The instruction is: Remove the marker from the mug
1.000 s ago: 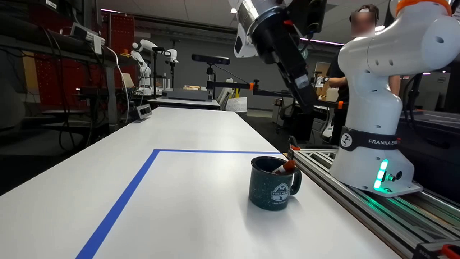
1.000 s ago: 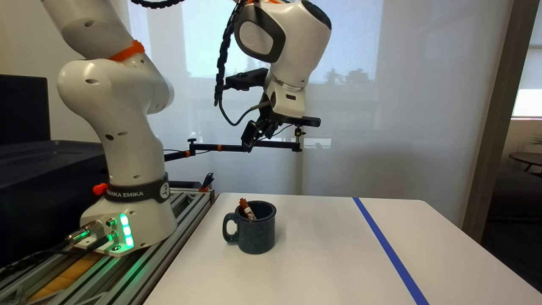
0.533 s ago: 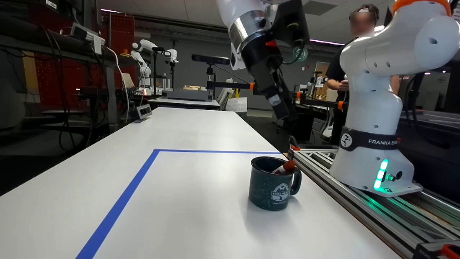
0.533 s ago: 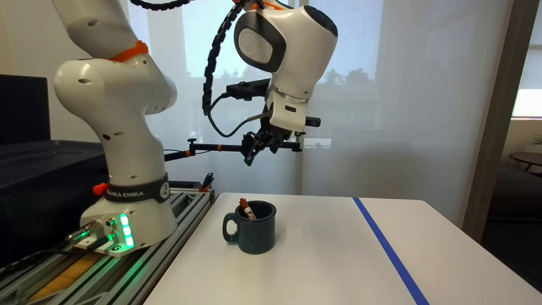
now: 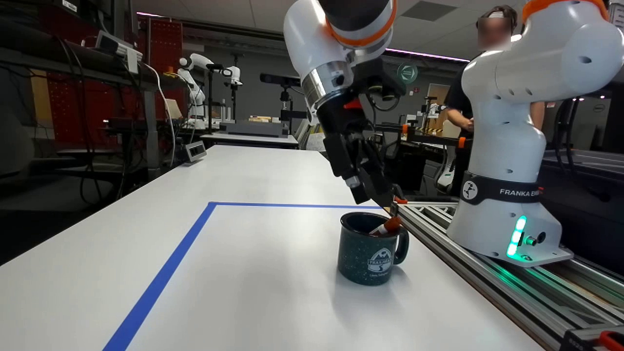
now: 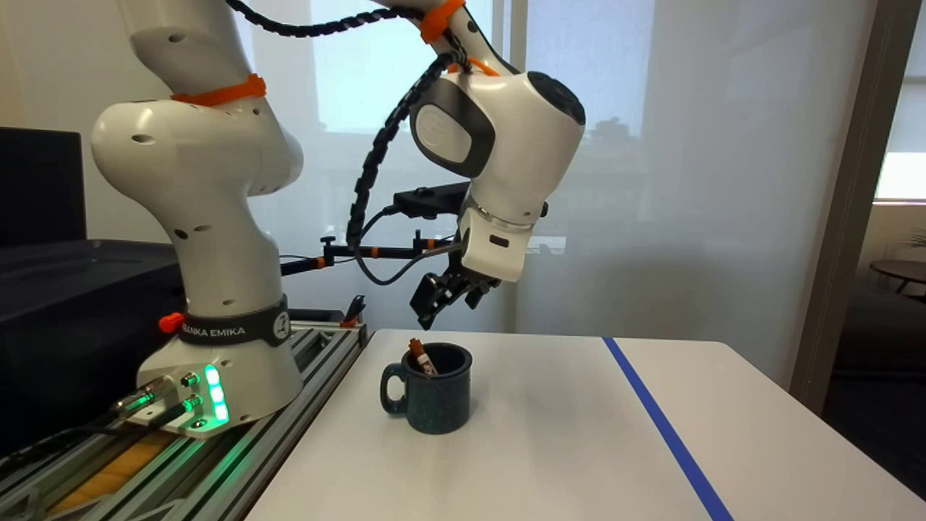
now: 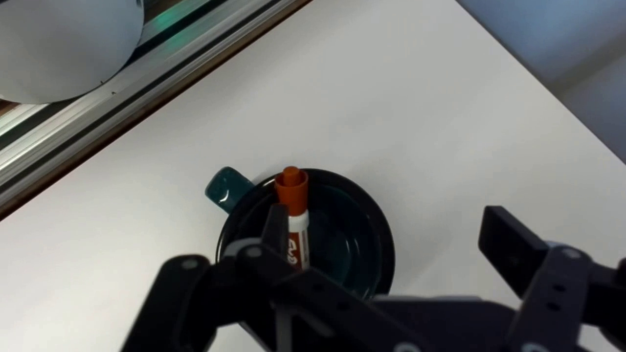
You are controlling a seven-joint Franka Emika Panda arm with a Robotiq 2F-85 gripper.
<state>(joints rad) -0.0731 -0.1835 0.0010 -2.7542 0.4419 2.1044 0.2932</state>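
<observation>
The dark teal mug (image 5: 363, 258) (image 6: 438, 401) stands upright on the white table in both exterior views. The orange-brown marker (image 5: 387, 226) (image 6: 422, 356) leans inside it, with its cap end above the rim on the handle side. My gripper (image 5: 374, 197) (image 6: 450, 310) is tilted above the mug, apart from it and the marker. In the wrist view, the gripper (image 7: 386, 220) is open and empty, its fingers wide apart. The left finger covers part of the marker (image 7: 293, 195) and the mug (image 7: 383, 234). The right finger is over bare table beyond the mug.
The arm's base (image 5: 492, 229) stands on a metal rail (image 5: 429, 229) along the table's edge, close to the mug's handle. Blue tape (image 5: 170, 263) (image 6: 665, 427) marks lines on the table. A person (image 5: 458, 107) stands behind the arm.
My gripper has come down from high above the table to just above the mug. The mug and marker have not moved.
</observation>
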